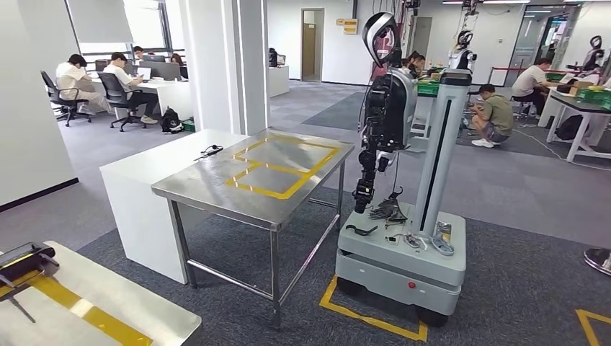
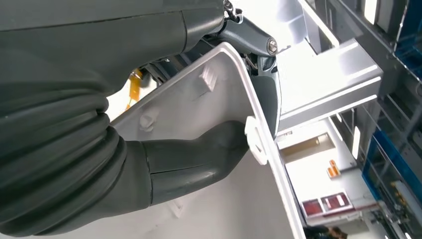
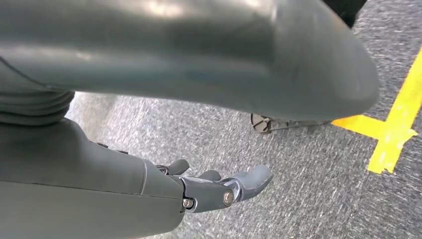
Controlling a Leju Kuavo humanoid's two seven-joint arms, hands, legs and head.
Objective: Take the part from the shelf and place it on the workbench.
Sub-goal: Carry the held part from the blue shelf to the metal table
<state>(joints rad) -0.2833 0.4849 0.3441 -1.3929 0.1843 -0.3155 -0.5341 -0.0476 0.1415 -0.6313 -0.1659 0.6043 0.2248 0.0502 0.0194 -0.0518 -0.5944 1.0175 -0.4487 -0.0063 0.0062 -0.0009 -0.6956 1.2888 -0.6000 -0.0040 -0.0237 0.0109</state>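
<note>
In the left wrist view my left hand (image 2: 199, 154) holds the part (image 2: 209, 99), a flat white plastic panel with small clips along its edge. The thumb lies across the panel's face and dark fingers (image 2: 249, 37) grip it from behind. My right hand (image 3: 214, 186) hangs over grey carpet with its fingers apart and nothing in it. Ahead in the head view stands the steel workbench (image 1: 216, 191), its top marked with yellow tape rectangles (image 1: 281, 162).
Another robot on a wheeled grey base (image 1: 400, 216) stands right of the workbench. A white counter (image 1: 137, 180) adjoins the bench's left side. A second steel table (image 1: 94, 303) with a black tool (image 1: 25, 259) is at the near left. People sit at desks behind.
</note>
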